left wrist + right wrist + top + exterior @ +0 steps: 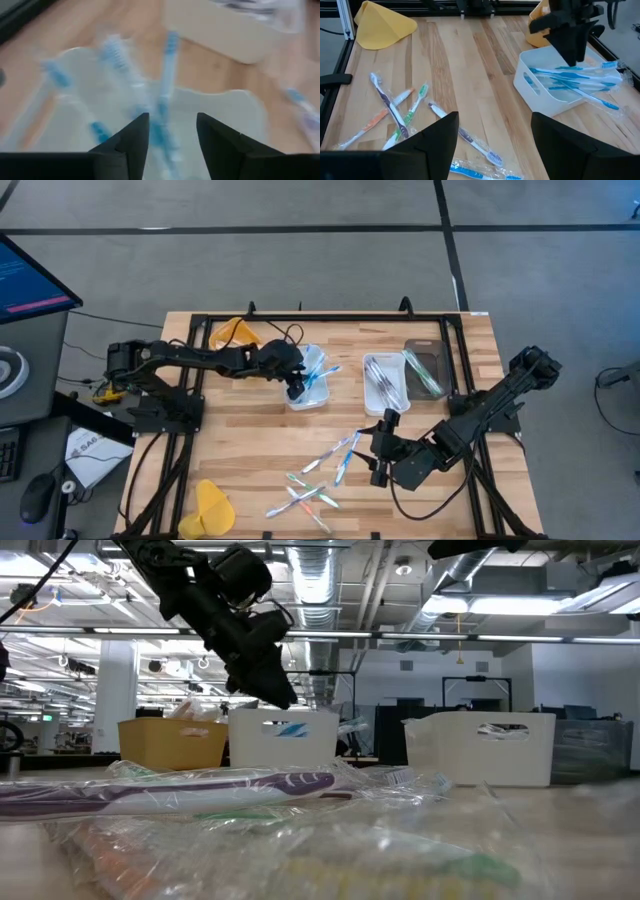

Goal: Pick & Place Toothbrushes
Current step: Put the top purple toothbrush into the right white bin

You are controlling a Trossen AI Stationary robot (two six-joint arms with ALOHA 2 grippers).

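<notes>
**Left arm letting go over the blue-brush tray**

The step in hand looks like the release: the left gripper [296, 388] hangs over the near white tray [308, 383], fingers [131, 142] parted with a clear gap and nothing clamped between them. To do it well, I judge the fingers should open fully before the arm rises, then lift straight up, so no wrapper catches and drags a brush back over the rim. The blue brushes [575, 80] already in the tray stick out past its far end, so a sideways exit risks sweeping them out.

Seen from the left wrist, a blue brush [166, 85] lies just below and ahead of the fingertips, running from between them toward twelve o'clock; whether it touches them I cannot tell. More blue brushes fan toward ten o'clock, sticking out past the tray's rim.

In the overhead view, the right gripper [380, 448] waits at about four o'clock from that tray, fingers [427, 140] wide apart and empty, just beside the loose brushes [318, 480] scattered on the bench [240, 440] at about seven o'clock from it. A purple-handled one [390, 107] crosses orange and green ones there; picking an outlying brush first would likely avoid lifting two.

Farther off, a second white tray [385, 380] holds grey brushes, with a dark tray [425, 365] beside it at three o'clock.
</notes>
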